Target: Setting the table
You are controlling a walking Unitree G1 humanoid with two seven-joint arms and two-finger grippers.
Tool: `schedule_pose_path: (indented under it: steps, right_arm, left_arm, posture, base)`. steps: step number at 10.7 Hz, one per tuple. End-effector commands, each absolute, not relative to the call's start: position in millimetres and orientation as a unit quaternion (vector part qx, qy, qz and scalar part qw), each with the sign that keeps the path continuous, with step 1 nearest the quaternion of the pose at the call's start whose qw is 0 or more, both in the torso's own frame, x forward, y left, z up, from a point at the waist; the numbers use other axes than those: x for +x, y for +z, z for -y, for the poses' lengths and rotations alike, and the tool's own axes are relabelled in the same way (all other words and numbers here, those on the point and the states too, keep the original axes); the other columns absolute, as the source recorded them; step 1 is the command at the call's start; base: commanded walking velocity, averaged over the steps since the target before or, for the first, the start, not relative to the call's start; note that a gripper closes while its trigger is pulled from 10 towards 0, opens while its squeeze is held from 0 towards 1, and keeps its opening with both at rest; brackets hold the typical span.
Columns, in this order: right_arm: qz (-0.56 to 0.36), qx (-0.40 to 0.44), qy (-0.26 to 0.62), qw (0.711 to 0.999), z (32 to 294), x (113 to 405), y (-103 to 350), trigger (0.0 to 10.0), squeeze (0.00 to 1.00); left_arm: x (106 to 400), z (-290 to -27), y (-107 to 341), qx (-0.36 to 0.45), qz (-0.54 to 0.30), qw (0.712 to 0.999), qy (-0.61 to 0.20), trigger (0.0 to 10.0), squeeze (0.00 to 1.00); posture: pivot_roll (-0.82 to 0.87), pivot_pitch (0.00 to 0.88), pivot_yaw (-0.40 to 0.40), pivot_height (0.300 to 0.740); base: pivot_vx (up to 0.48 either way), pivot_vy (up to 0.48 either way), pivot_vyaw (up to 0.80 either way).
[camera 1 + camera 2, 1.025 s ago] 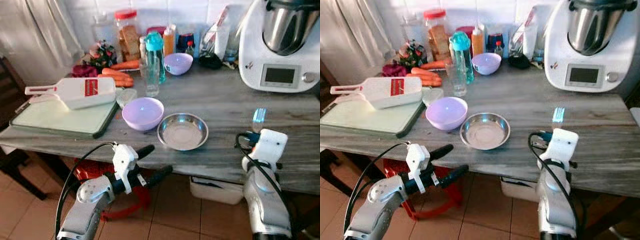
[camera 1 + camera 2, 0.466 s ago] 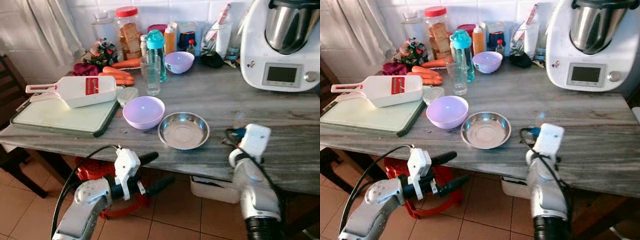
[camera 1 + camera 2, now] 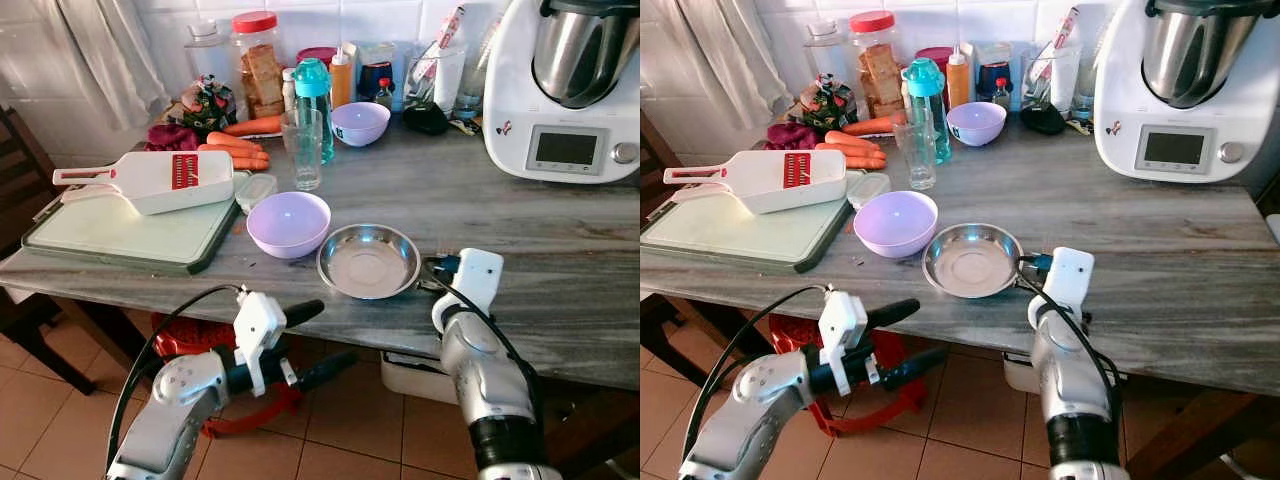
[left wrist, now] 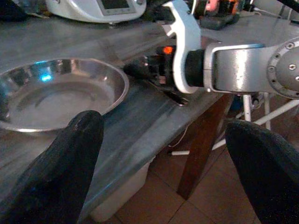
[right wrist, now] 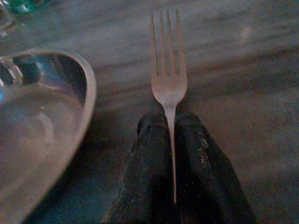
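Fork pinched by its handle in the right gripper, low over the table just beside the steel bowl, as a place setting needs; left gripper idles, fingers spread.

Head stereo downward; wrists near bowl

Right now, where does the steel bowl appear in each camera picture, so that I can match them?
Left eye view: steel bowl, centre, near the table's front edge.
Right eye view: steel bowl, centre, just left of the right hand.
Left wrist view: steel bowl, on the left half.
Right wrist view: its rim, beside the fork.
Shared landmark: the right hand, next to the bowl.
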State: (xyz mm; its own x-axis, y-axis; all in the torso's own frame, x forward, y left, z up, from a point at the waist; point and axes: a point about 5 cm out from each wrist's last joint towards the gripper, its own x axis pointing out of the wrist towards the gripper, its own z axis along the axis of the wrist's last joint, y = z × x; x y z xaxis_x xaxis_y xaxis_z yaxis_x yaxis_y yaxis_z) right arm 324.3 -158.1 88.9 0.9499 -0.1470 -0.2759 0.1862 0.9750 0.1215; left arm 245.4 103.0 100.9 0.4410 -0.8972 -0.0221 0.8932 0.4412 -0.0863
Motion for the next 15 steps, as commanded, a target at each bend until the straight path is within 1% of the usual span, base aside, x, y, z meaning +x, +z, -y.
schedule_pose_path:
  steps: [1,3,5,6,10,11,12,15]
  right_arm:
    - [-0.127,0.072,-0.071,0.987,152.6,329.4,93.2,10.0,0.0]
    - [-0.141,0.069,-0.079,0.984,151.4,329.6,87.3,10.0,0.0]
    - [-0.157,0.06,-0.095,0.981,158.1,328.7,80.6,10.0,0.0]
    - [-0.162,0.073,-0.096,0.979,158.1,328.8,79.7,10.0,0.0]
    - [-0.164,0.075,-0.1,0.979,160.1,323.0,74.1,10.0,0.0]
    - [-0.164,0.075,-0.1,0.979,159.6,322.9,74.4,10.0,0.55]
    - [-0.165,0.077,-0.101,0.978,159.0,322.7,73.8,10.0,1.0]
    - [-0.151,0.077,-0.104,0.98,160.1,324.3,80.1,10.0,1.0]
  left_arm:
    - [246.9,-100.9,106.9,-0.023,-0.025,0.846,-0.532,10.0,0.0]
    - [247.0,-102.0,104.9,-0.025,-0.028,0.848,-0.529,10.0,0.0]
    - [246.1,-103.1,100.4,-0.029,-0.031,0.851,-0.523,10.0,0.0]
    - [246.2,-103.6,99.2,-0.028,-0.033,0.851,-0.523,10.0,0.0]
    - [246.3,-102.7,94.2,-0.028,-0.037,0.851,-0.523,10.0,0.0]
    - [246.4,-102.4,93.5,-0.026,-0.039,0.849,-0.526,10.0,0.0]
    - [246.6,-101.4,93.3,-0.024,-0.038,0.848,-0.528,10.0,0.0]
    - [247.3,-100.2,93.3,-0.026,-0.037,0.85,-0.525,10.0,0.0]
  posture:
    - [0.0,0.0,0.083,0.74]
    - [0.0,0.0,0.077,0.74]
    - [0.01,0.0,0.072,0.74]
    - [0.01,0.0,0.071,0.74]
    - [0.0,0.0,0.079,0.74]
    - [0.0,0.0,0.081,0.74]
    - [0.0,0.0,0.08,0.74]
    - [0.0,0.0,0.075,0.74]
  base:
    - [0.0,0.0,0.0]
    - [0.0,0.0,0.0]
    - [0.0,0.0,0.0]
    - [0.0,0.0,0.0]
    - [0.0,0.0,0.0]
    - [0.0,0.0,0.0]
    - [0.0,0.0,0.0]
    - [0.0,0.0,0.0]
